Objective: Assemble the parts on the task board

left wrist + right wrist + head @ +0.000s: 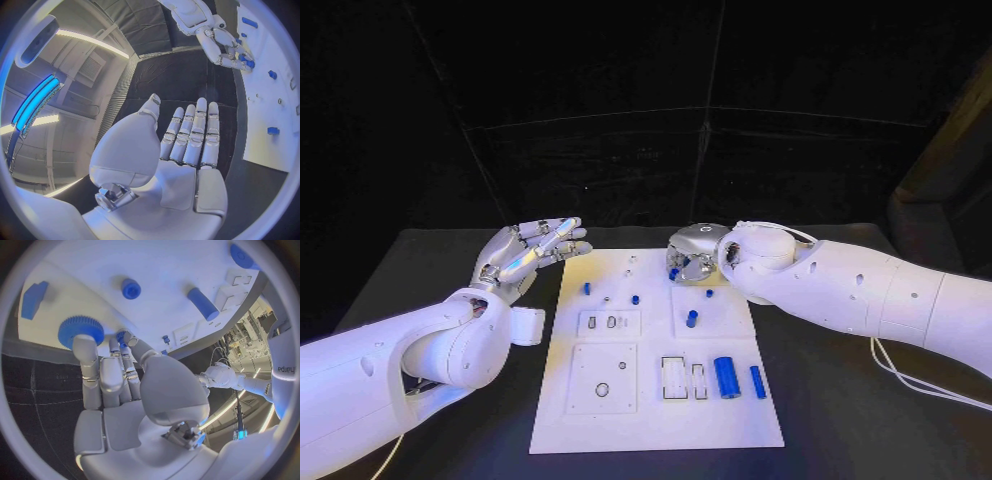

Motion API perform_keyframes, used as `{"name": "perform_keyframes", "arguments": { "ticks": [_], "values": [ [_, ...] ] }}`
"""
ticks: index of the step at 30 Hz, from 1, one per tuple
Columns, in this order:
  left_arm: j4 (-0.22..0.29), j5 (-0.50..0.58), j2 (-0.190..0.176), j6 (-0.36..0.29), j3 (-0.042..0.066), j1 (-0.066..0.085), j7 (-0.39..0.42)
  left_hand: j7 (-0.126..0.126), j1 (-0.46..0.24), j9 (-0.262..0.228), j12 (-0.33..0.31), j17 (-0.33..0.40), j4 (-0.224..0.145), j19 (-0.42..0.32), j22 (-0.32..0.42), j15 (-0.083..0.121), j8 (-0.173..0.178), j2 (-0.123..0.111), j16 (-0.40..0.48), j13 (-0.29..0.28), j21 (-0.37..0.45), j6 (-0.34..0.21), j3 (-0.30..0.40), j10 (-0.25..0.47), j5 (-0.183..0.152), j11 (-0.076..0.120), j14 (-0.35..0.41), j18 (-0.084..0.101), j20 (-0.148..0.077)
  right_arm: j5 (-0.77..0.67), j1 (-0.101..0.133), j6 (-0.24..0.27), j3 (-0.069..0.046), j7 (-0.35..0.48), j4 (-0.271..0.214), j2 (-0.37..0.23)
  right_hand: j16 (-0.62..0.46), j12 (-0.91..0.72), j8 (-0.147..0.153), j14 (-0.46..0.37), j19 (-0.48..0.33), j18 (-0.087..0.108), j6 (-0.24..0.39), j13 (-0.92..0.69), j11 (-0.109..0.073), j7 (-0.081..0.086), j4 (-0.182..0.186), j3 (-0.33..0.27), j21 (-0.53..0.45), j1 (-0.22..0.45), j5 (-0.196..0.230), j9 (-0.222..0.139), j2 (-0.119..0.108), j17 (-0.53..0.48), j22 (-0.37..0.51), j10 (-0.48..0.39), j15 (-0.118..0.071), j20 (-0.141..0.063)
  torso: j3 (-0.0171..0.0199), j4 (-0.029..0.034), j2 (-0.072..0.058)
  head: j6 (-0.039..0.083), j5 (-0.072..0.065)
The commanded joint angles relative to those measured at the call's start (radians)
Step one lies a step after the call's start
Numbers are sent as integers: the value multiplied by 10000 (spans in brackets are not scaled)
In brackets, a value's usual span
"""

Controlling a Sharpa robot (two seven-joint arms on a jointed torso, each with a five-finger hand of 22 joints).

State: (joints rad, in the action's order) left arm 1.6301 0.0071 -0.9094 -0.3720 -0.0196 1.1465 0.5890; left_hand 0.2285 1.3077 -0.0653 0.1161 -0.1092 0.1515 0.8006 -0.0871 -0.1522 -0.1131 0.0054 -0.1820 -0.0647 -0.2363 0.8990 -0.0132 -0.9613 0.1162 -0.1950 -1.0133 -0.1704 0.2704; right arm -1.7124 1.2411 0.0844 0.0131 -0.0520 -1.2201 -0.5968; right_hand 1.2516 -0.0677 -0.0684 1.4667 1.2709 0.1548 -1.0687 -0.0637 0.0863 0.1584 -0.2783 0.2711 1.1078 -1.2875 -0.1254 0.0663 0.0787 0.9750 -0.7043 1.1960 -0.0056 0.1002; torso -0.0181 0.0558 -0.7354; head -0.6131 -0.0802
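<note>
Several parts (727, 376) lie loose at the board's (661, 425) 5 o'clock, so most assembly remains; the right hand (695, 254) pinches a small part at 12 o'clock, the left hand (531, 250) hovers spread and empty.

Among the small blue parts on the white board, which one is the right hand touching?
The blue toothed gear at the board's far end: fingers of the right hand rest on it. The other blue parts, except a smaller gear at the fingertips, lie apart from that hand.

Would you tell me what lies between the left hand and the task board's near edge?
Nothing: in the head view, bare black table separates the raised, empty left hand from the task board.
</note>
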Motion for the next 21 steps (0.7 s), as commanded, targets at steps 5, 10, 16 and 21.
{"name": "perform_keyframes", "arguments": {
  "ticks": [5, 10, 16, 21],
  "values": [
    [12, -78, -26, 132, 8, 13, 17, 212, 26, 16, -39, 16, -48, 67, 21, -44, 75, 113, 40, 13, 37, -2, 8, 24, -27, -38, -13, -137, 4, 811, 15, 1623, -4, 167, -324, -144, 124, 33, -28, 187, -112, -67, -184, -14, -34, -15, 121, 305, 156, 282, 38, 31, -36, 29, -116, 161, 1, -18, -11, 19, -8, 64, 36],
    [-1, -78, -25, 138, 8, 14, 13, 215, 26, 15, -48, 17, -54, 69, 26, -46, 83, 119, 48, 13, 44, -7, 7, 31, -27, -41, -13, -137, 6, 1014, 17, 1974, -8, 30, -340, -70, 124, 33, -28, 187, -112, -67, -184, -14, -34, -15, 121, 305, 156, 282, 38, 31, -36, 29, -116, 161, 1, -18, -18, 39, -9, 109, 26],
    [-20, -78, 12, 166, 8, 14, -5, 215, 26, 15, -48, 17, -54, 69, 26, -46, 83, 119, 48, 13, 44, -7, 7, 31, -27, -41, -13, -137, 6, 1092, 27, 2174, -11, -160, 114, 394, 170, 50, -4, 189, -125, -71, -175, -6, -31, -14, 153, 429, 202, 318, 46, 23, -75, 66, -155, 135, 1, -19, -12, 86, -31, 155, -2],
    [-40, -78, 45, 182, 8, 16, -18, 215, 26, 15, -48, 17, -54, 69, 26, -46, 83, 119, 48, 13, 44, -7, 7, 31, -27, -41, -13, -137, 6, 1078, 41, 2166, -12, -203, 668, 913, 182, 57, 15, 183, -139, -73, -152, -2, -18, 0, 176, 507, 228, 353, 55, 17, -124, 55, -172, 99, 10, -14, -17, 102, -26, 163, 3]
  ]
}}
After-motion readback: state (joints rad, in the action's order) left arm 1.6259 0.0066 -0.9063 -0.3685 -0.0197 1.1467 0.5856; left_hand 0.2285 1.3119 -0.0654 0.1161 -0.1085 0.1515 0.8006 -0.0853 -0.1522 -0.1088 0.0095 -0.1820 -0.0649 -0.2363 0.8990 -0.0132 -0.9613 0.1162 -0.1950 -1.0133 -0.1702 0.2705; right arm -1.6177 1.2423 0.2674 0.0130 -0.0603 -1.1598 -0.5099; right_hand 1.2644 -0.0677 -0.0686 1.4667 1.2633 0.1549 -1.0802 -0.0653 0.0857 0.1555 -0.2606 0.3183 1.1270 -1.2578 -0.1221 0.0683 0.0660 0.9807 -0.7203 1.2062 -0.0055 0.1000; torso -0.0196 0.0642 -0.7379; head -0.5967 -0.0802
